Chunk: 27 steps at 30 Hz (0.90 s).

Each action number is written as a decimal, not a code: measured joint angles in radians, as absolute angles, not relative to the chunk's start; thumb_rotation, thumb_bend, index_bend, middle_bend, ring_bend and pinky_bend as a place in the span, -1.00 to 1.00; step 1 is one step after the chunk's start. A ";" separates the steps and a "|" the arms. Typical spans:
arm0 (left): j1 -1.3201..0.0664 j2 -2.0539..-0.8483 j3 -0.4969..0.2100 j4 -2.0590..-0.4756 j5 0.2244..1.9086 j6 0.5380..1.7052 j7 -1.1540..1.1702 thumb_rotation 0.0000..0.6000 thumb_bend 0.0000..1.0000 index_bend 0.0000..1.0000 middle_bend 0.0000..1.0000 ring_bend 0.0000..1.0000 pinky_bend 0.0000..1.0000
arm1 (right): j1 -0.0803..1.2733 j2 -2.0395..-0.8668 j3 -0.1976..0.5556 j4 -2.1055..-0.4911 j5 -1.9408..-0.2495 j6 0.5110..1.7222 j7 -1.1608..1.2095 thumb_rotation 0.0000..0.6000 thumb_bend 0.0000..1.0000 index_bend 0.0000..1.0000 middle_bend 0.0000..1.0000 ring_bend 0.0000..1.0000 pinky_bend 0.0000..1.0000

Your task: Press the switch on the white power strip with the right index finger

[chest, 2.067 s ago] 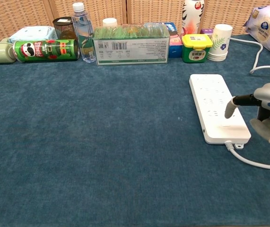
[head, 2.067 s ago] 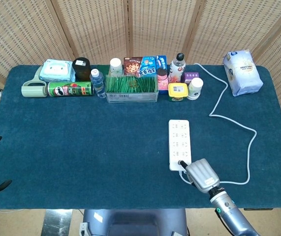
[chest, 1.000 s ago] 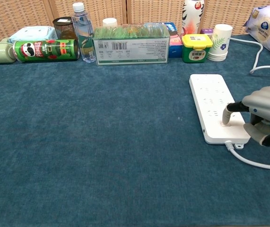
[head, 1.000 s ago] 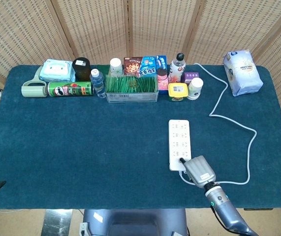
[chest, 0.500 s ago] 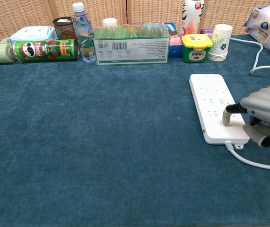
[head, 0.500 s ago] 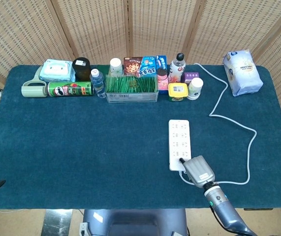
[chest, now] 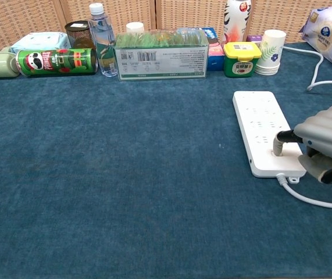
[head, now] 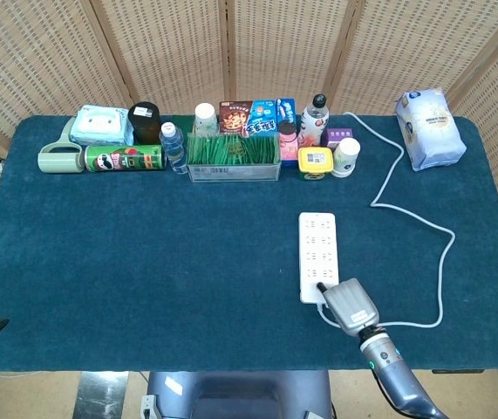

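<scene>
White rectangular plastic power strip (chest: 267, 132) located right of centre on blue-clothed table (head: 144, 253). Right robot hand (chest: 324, 145) curled, one finger extended, tip touching strip's near end. Press best kept vertical, brief, without dragging strip. Left robot hand partly seen at far left.

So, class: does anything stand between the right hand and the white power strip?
Nothing visible does. The right hand reaches over the near end of the strip, with one fingertip down on its top by the cable end.
</scene>
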<state>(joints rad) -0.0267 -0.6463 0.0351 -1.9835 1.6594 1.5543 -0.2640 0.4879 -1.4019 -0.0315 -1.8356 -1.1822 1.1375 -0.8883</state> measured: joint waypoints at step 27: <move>-0.034 -0.662 0.030 -1.983 1.617 1.526 -0.204 1.00 -0.78 -1.00 -1.00 -1.00 -0.96 | 0.386 -1.159 0.070 -1.999 -1.427 1.401 -0.520 1.00 -1.00 -0.80 -0.85 -0.84 -0.57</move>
<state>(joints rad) -0.0343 -0.6621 0.0297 -1.9832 1.6173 1.5263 -0.2038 0.3858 -1.1587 0.0702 -1.9992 -1.4272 1.4011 -0.5199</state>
